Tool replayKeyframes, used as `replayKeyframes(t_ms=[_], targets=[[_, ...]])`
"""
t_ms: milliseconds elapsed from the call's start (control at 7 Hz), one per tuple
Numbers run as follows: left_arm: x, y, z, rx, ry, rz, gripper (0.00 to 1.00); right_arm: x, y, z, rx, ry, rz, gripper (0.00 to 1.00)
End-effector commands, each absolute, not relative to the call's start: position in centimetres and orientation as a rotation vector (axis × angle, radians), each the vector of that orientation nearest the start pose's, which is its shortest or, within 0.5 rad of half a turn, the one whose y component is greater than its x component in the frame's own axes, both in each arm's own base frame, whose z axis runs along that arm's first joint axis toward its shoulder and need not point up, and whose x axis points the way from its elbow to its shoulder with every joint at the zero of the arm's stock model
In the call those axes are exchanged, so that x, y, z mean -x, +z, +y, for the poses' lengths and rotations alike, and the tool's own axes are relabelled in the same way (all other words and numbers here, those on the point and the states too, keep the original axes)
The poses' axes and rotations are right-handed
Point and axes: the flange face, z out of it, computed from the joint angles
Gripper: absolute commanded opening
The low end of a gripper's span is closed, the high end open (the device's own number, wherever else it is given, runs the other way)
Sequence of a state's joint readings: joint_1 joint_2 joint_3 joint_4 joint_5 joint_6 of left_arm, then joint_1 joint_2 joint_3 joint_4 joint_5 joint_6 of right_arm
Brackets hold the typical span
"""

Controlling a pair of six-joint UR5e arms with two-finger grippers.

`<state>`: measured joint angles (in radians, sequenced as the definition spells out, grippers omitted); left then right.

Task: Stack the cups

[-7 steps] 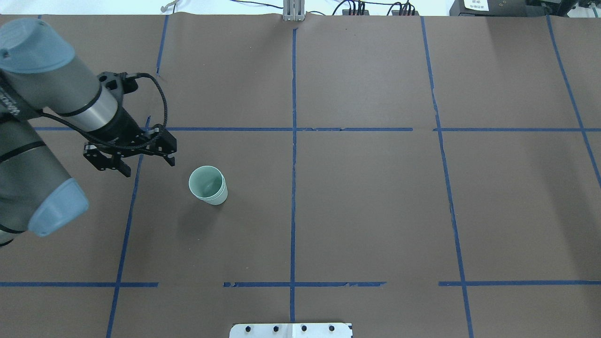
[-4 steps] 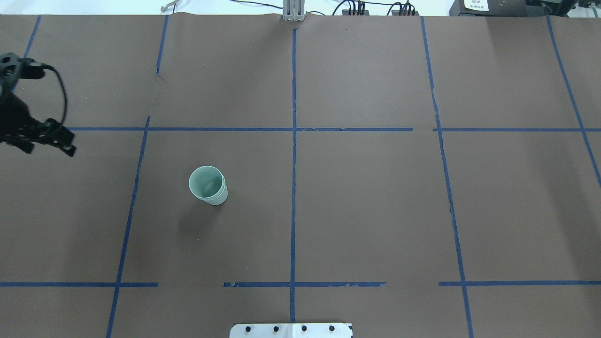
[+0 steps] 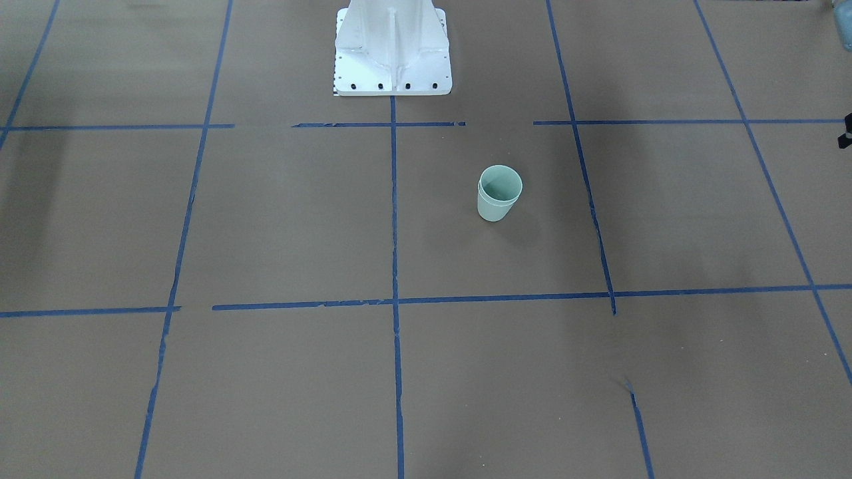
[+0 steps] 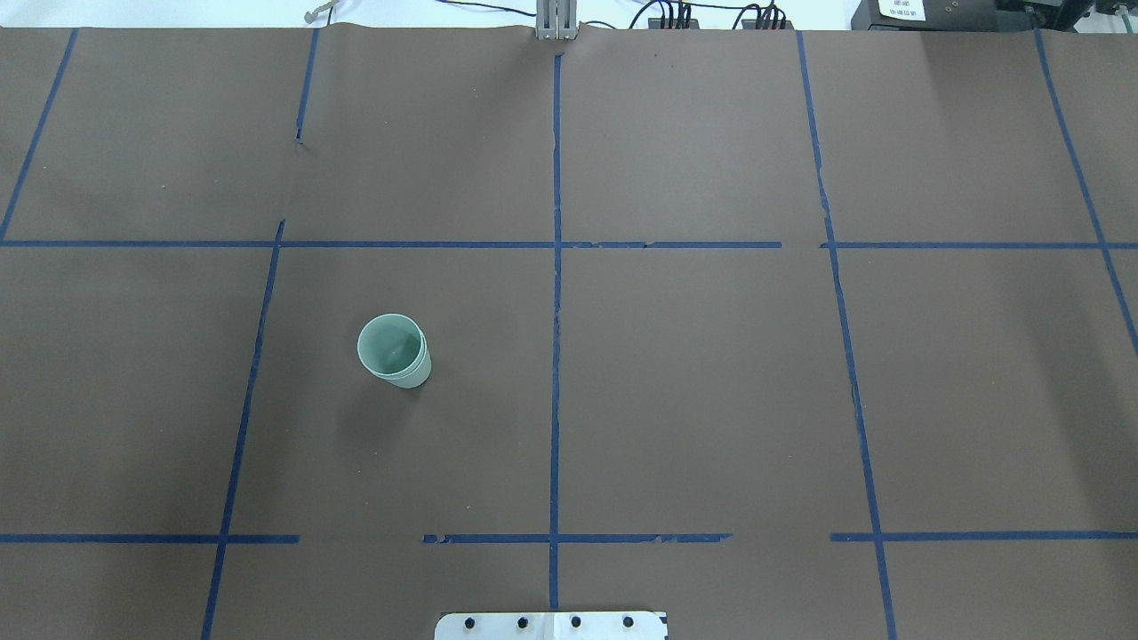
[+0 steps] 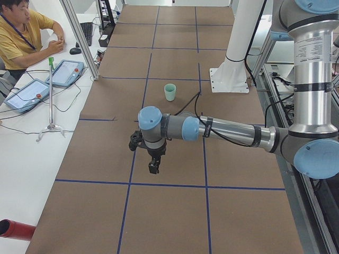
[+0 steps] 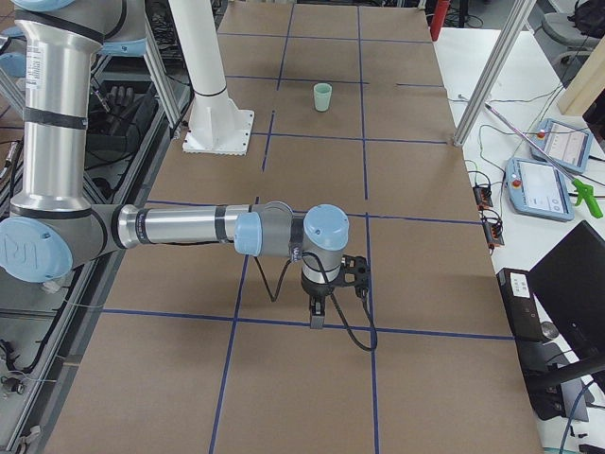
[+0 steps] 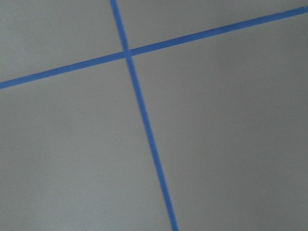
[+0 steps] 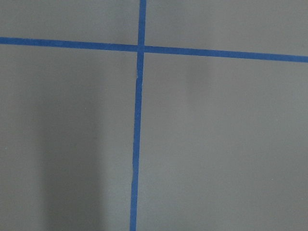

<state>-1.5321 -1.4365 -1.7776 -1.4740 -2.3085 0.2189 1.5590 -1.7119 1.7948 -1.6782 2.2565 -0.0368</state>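
The two pale mint-green cups stand upright as one stack, one nested inside the other, on the brown table left of the centre tape line. The stack also shows in the front view, the left side view and the right side view. My left gripper hangs over the table's left end, far from the stack. My right gripper hangs over the right end, also far away. I cannot tell whether either is open or shut. Both wrist views show only table and blue tape.
The white robot base plate sits at the table's near edge, and its column shows in the front view. Blue tape lines grid the brown table. A seated operator and teach pendants are beside the far edge.
My left arm and gripper have pulled back to the left, away from the stacked cups, and left the overhead view. The cups have not moved.
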Motion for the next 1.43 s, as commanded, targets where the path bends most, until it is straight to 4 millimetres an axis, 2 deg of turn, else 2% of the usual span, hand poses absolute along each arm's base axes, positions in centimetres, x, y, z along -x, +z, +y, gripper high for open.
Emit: replayKeyframes(t_ms=[0,429,571,1286], targets=[[8.13,65.71,-41.43,-0.035,0.198,0.745,1.0,-6.56,63.03,-42.96,0.015,-0.037,-0.686,1.0],[8.09,65.54,-41.64,-0.044,0.204,0.743,1.0,-6.56,63.1,-42.89,0.016,-0.037,-0.686,1.0],[8.17,64.8,-41.67,-0.058,0.209,0.739,1.0,-6.56,63.03,-42.96,0.015,-0.037,-0.686,1.0],[8.16,65.23,-41.61,-0.05,0.205,0.742,1.0,-6.56,63.03,-42.96,0.015,-0.037,-0.686,1.0]])
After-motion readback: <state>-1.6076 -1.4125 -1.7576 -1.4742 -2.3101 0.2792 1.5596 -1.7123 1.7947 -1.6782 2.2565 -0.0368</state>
